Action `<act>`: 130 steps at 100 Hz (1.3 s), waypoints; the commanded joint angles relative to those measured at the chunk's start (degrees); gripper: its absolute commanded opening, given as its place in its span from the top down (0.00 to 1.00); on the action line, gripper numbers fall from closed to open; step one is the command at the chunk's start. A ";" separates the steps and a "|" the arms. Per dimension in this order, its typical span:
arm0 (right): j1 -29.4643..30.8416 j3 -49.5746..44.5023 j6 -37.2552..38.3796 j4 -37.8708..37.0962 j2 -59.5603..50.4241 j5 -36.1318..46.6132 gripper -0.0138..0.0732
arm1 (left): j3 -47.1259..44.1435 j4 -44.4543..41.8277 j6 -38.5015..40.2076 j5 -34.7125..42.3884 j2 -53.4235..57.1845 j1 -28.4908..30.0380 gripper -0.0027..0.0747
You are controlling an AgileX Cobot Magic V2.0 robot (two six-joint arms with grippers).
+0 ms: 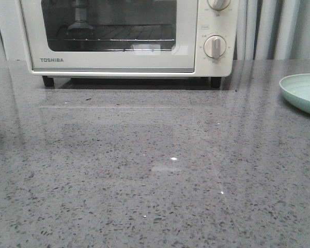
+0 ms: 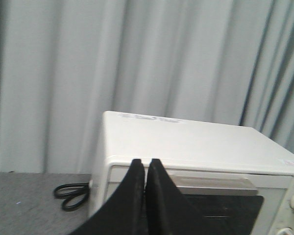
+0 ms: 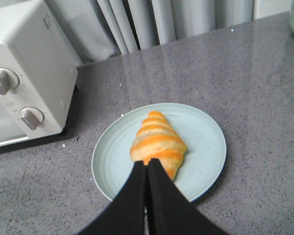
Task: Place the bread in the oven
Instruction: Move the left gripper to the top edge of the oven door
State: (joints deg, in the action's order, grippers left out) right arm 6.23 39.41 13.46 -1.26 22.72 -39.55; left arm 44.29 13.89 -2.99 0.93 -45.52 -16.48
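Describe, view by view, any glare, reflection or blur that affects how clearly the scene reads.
Front view: the glossy countertop mirrors the oven, and its door glass carries a bright glare patch. Left wrist view: soft overall, the closed left claw a featureless black shape. Right wrist view: evenly lit, the bread and plate sharp.

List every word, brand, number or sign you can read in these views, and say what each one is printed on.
"TOSHIBA": on the lower left of the oven door frame, front view.
Small print around the knobs: too small to read.
Dark print on the oven's top, left wrist view: blurred, unreadable.
Sticker at the top's right edge, left wrist view: unreadable.
Bread and plate: no text.
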 commanded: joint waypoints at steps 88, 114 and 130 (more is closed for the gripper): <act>-7.73 3.93 -0.80 0.46 5.87 5.13 0.93 | 27.66 0.42 -2.01 7.37 -40.30 -9.20 0.99; -7.73 3.93 -0.80 0.46 5.87 6.15 0.93 | 27.66 0.42 -2.01 2.82 -42.25 -9.20 0.99; -7.73 3.93 -0.80 0.46 5.87 6.75 0.93 | 27.28 0.42 -2.01 -0.93 -42.40 -10.73 0.99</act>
State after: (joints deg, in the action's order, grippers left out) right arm -1.50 41.16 13.40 -0.71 27.81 -37.71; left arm 70.62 13.93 -4.95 2.63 -89.01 -25.84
